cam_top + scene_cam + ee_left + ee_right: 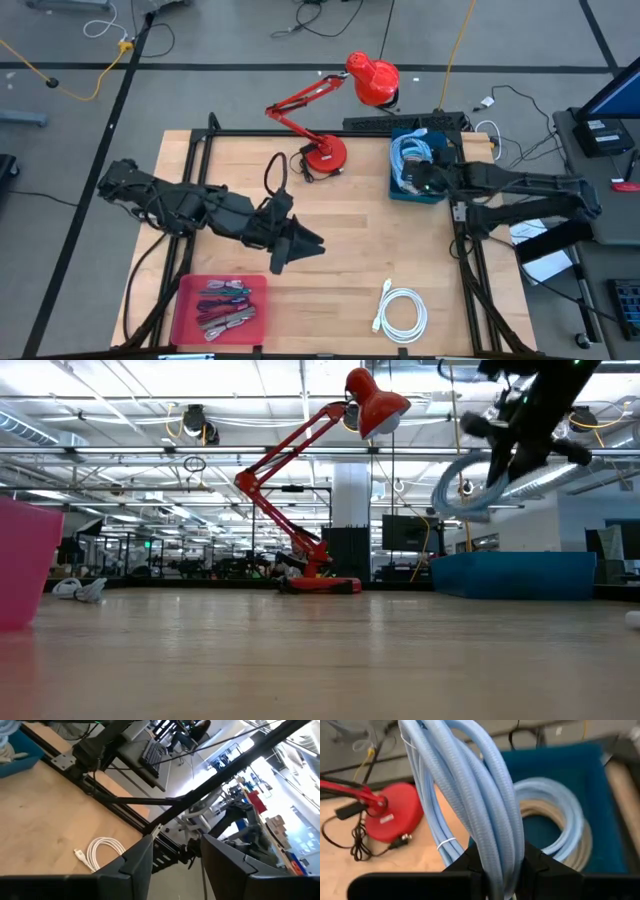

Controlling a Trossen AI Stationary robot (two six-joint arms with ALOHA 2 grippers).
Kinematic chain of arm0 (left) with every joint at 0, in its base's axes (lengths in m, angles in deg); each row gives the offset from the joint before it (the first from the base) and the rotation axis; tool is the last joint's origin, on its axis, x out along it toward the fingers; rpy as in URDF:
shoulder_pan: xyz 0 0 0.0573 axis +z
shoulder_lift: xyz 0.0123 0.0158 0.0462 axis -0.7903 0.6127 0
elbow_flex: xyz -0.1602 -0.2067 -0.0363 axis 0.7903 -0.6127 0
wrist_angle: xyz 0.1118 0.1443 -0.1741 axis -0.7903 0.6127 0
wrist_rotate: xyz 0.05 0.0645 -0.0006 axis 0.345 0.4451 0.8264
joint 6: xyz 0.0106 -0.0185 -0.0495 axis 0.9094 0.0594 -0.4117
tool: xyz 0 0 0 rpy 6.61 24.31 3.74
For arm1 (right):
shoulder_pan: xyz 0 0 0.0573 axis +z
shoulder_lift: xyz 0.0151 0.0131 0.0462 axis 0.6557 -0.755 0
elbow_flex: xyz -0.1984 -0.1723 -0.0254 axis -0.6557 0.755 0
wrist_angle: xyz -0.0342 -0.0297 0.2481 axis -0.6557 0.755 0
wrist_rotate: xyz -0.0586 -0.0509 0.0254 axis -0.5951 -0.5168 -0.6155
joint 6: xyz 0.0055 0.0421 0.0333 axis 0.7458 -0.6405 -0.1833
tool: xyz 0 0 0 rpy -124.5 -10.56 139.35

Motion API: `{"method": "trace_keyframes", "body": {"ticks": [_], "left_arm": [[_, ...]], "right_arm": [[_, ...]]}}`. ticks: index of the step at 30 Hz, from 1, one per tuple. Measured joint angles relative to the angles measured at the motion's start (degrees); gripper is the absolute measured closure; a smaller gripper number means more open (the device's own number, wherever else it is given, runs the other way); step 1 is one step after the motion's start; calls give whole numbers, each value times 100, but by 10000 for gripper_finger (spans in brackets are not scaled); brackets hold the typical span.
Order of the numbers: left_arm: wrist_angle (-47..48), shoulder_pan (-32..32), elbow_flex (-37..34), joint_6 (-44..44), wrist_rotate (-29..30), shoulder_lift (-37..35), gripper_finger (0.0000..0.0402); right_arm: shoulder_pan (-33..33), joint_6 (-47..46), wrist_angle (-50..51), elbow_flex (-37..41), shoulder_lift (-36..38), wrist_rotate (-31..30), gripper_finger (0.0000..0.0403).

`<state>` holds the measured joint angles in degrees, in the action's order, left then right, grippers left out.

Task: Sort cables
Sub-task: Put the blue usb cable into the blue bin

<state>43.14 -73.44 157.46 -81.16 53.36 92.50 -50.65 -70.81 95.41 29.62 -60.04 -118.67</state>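
Note:
My right gripper (425,183) hangs over the blue bin (398,190) at the table's far right, shut on a coiled light-blue cable (470,785). In the low view that coil (468,490) hangs clear above the bin (515,572). Inside the bin lie another light-blue coil (555,795) and a beige coil (582,845). A white coiled cable (402,312) lies on the table near the front edge. My left gripper (175,870) stands open above the middle of the table (300,245), with nothing between its fingers. A pink bin (185,315) at the front left holds short bundled cables (225,305). My right gripper pinches several strands of the light-blue coil (497,851) between its two fingers. The fingers come slanting down from the table's right side and lie across the strands. The coil is lifted clear, above the blue bin.
A red desk lamp (325,155) with its black cord (275,175) stands at the table's far middle, left of the blue bin. A black frame (465,250) runs along the table's edges. Bare wood lies between the pink bin and the white cable.

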Motion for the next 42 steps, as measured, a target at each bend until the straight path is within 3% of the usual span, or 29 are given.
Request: {"method": "trace_keyframes", "body": {"ticks": [7, 21, 28, 32, 36, 42], "left_arm": [[27, -137, 0, -2, 42, 2, 238], [123, -482, -2, -155, 377, 2, 238], [123, -480, -2, -110, 378, 2, 238], [123, -469, -2, -37, 379, 2, 238], [121, -469, -2, -10, 380, 2, 238], [122, -542, -7, 44, 440, 4, 238]], "right_arm": [[-1169, 585, -1180, 1014, 3, 1271, 361], [-2343, 1344, -1326, 1820, 14, 2002, 359], [-2526, 1495, -1425, 2019, 37, 2276, 232], [-2529, 1594, -1736, 2028, 241, 2444, 183], [-2529, 1597, -1880, 2028, 518, 2458, 164], [-2595, 1597, -1888, 2028, 965, 2436, 168]]}}
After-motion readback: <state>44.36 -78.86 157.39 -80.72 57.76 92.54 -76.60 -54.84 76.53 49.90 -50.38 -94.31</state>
